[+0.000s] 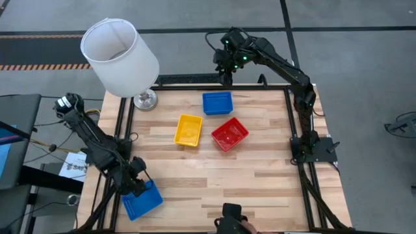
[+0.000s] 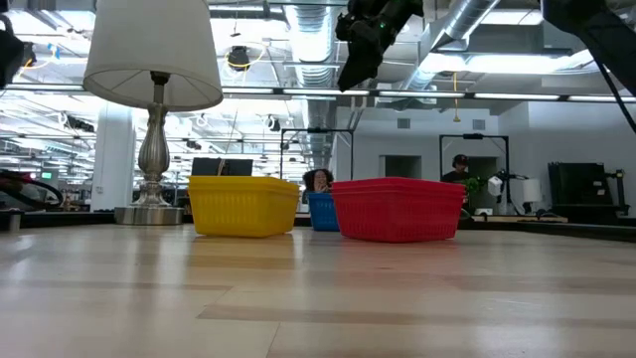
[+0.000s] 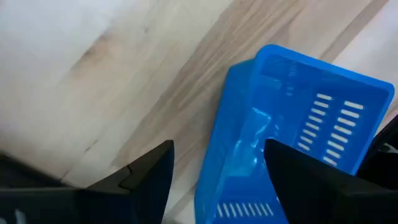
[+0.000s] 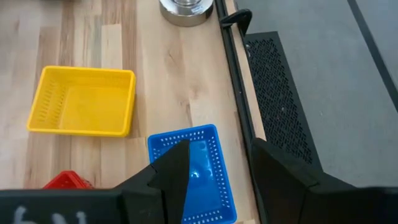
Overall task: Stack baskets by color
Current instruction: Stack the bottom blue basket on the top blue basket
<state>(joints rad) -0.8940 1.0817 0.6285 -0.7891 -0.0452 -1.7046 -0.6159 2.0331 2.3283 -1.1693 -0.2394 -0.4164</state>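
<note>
Left gripper [image 1: 134,184] apart over blue basket [image 1: 143,199]; right gripper [image 1: 225,71] apart above far blue basket [image 1: 217,103]

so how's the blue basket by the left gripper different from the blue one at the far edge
The blue basket by the left gripper sits skewed at the table's near left corner; the blue basket at the far edge lies square to the table's edges, near the yellow basket and red basket.
The left gripper straddles the corner basket's rim with open fingers; the right gripper hangs above the far one, open, not touching.
Both are shallow, slotted and upright.
</note>
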